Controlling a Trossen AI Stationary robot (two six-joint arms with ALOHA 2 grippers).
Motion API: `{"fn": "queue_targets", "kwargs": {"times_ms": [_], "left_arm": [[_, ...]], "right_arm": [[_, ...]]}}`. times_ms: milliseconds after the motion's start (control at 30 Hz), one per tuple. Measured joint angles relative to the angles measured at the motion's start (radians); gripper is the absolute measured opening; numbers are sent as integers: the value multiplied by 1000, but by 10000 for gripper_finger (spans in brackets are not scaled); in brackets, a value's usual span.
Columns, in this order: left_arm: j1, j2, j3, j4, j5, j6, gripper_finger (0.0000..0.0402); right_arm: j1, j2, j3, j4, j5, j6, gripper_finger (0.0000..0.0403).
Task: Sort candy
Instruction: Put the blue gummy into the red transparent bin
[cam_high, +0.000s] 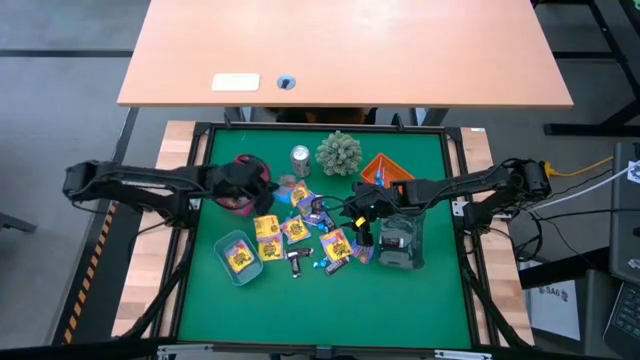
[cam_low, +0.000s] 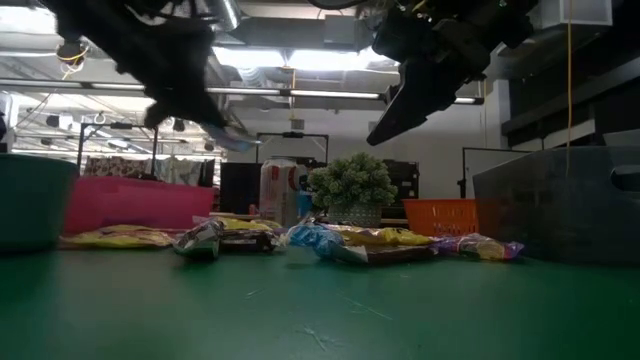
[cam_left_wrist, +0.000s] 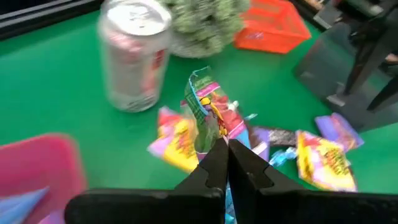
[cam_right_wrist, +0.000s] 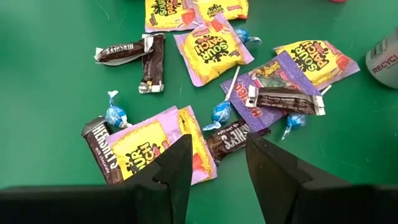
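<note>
My left pincer (cam_left_wrist: 227, 146) pinches 1 green-topped candy packet (cam_left_wrist: 208, 112); my right pincer (cam_right_wrist: 217, 158) hangs half-open over the brown mini bar (cam_right_wrist: 233, 138). I should descend squarely, avoiding neighbouring yellow packets.

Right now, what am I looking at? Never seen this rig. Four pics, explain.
Two robot arms work over a green table. One picture looks straight down, one sits at table height, and each wrist carries a camera. Loose candy lies mid-table: yellow packets, brown bars, small blue pieces. Around it stand a can, a spiky plant ball, and pink, teal, orange and grey trays. The left gripper is shut on a green-topped packet. The right gripper hangs open above the pile, empty.
</note>
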Motion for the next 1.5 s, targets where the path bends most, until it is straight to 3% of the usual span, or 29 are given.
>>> {"fn": "queue_targets", "kwargs": {"times_ms": [333, 667, 1500], "left_arm": [[60, -277, 0, -376, -27, -21, 0], [87, -391, 0, -608, -92, -33, 0], [86, -387, 0, -648, -141, -27, 0]], "right_arm": [[0, 0, 0, 0, 0, 0, 149], [0, 0, 0, 0, 0, 0, 149], [0, 0, 0, 0, 0, 1, 149]]}}
